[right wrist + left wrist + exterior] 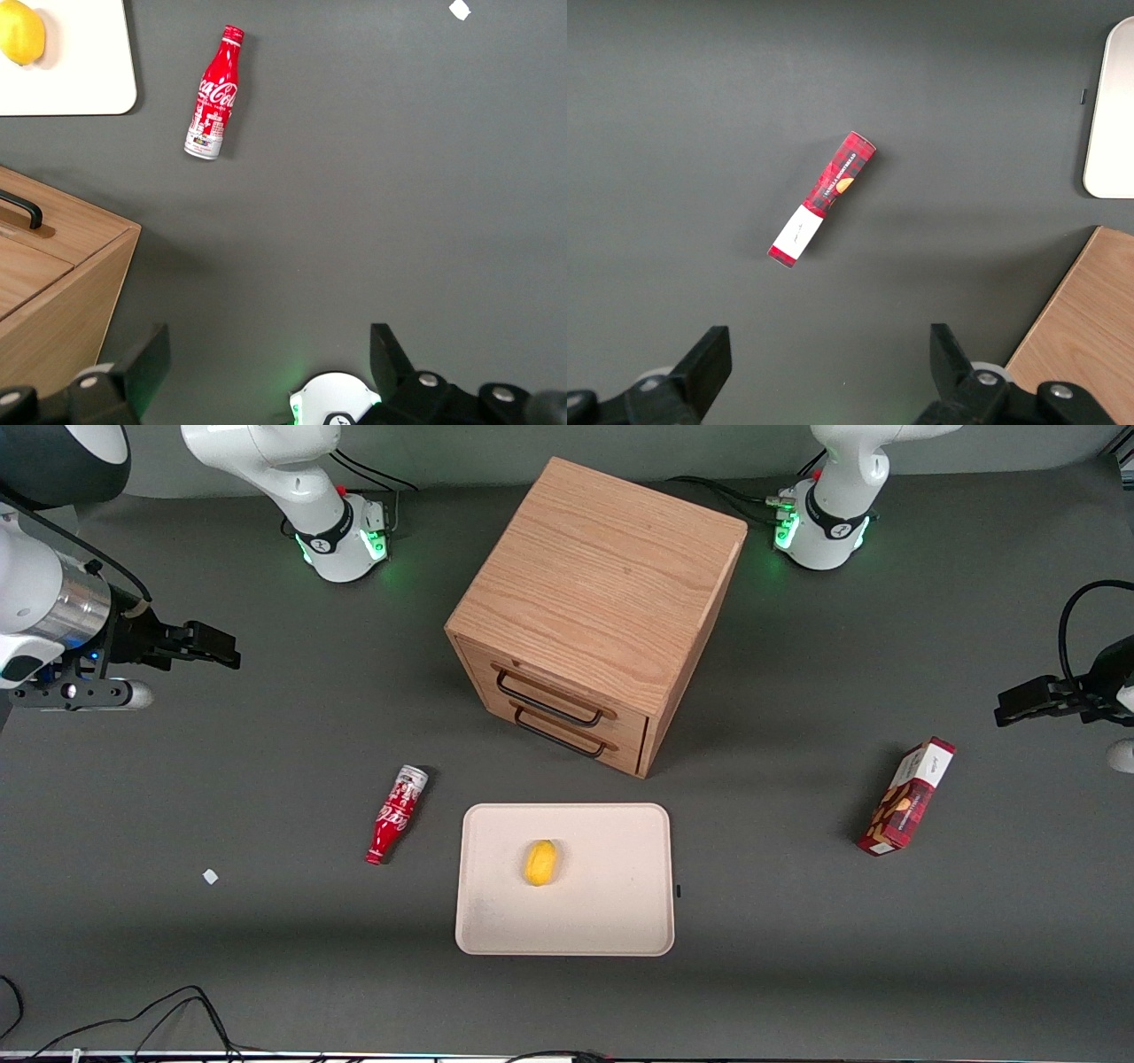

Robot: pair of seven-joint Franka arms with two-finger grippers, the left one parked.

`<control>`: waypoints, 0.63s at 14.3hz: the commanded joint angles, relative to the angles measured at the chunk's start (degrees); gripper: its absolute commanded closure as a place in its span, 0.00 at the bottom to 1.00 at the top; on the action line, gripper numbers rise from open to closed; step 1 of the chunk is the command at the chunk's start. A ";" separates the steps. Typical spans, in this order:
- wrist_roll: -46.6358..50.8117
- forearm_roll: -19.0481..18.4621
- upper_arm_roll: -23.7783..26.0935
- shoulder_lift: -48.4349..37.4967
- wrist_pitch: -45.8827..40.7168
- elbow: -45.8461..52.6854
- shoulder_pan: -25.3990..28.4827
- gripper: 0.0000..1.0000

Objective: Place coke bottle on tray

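The coke bottle (396,814) lies on its side on the dark table beside the tray (620,921), its red neck nearer the front camera and its silvery base farther from it. It also shows in the right wrist view (213,95), with a corner of the tray (97,80). The cream tray holds a lemon (540,863). My right gripper (217,646) hangs open and empty high above the table at the working arm's end, well away from the bottle; its fingers (142,363) stand wide apart.
A wooden drawer cabinet (598,602) stands farther from the front camera than the tray, both drawers shut. A red snack box (908,795) lies toward the parked arm's end. A small white scrap (210,876) lies on the table near the bottle.
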 commanded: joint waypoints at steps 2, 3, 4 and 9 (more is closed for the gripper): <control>0.41 0.88 0.42 -0.46 0.97 -0.88 -0.96 0.00; 0.41 0.97 0.42 -0.19 1.06 -0.62 -0.87 0.00; 0.41 0.97 0.42 0.07 0.97 -0.18 -0.87 0.00; 0.32 1.15 0.33 1.48 0.97 1.76 -1.05 0.00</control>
